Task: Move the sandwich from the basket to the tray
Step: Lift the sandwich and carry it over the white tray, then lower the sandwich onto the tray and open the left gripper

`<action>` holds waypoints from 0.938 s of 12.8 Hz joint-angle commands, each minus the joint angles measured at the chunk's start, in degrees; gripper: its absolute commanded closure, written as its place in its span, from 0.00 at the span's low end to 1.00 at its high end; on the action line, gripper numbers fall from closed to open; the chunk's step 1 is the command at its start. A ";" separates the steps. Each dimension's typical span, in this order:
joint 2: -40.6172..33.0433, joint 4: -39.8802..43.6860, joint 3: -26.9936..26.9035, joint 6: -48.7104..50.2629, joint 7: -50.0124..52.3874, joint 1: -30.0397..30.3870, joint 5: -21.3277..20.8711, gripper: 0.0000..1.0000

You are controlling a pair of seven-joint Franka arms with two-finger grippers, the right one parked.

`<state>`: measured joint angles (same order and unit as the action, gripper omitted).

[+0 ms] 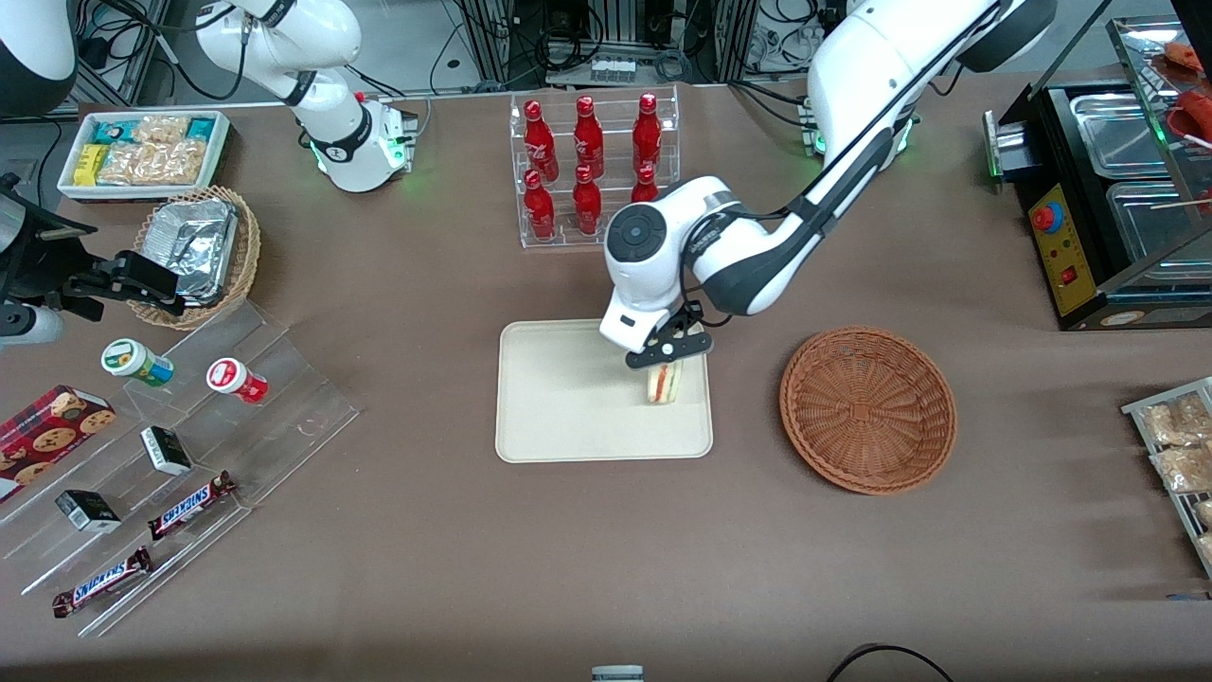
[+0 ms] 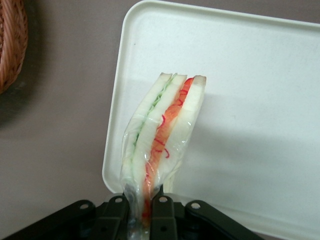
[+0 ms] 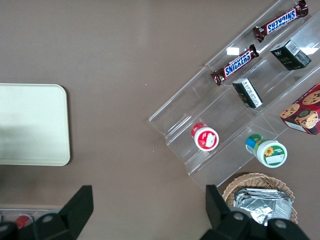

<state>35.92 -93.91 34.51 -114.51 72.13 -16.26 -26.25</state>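
The sandwich [image 1: 665, 383] [image 2: 162, 127], a plastic-wrapped wedge with red, white and green layers, hangs over the cream-white tray [image 1: 568, 417] [image 2: 250, 100], near the tray edge that faces the basket. My gripper [image 1: 668, 352] [image 2: 141, 210] is shut on the wrapped end of the sandwich, directly above it. I cannot tell whether the sandwich's lower edge touches the tray. The reddish-brown wicker basket [image 1: 867, 409] [image 2: 11, 40] sits empty beside the tray, toward the working arm's end of the table.
A clear rack of red bottles [image 1: 592, 170] stands farther from the front camera than the tray. A clear stepped shelf with snacks [image 1: 161, 455] [image 3: 240, 95] and a tan basket holding a foil container [image 1: 199, 248] lie toward the parked arm's end. A black appliance [image 1: 1108, 199] stands at the working arm's end.
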 commanded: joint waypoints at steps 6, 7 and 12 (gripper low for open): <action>5.39 7.42 -6.64 2.81 2.14 -9.22 -3.37 1.00; 5.82 7.51 -7.34 2.81 2.14 -9.66 -3.28 1.00; 8.19 9.00 -7.52 2.98 2.13 -9.67 -5.74 1.00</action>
<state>42.06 -87.97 27.56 -113.28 73.59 -24.75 -30.43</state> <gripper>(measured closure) 0.850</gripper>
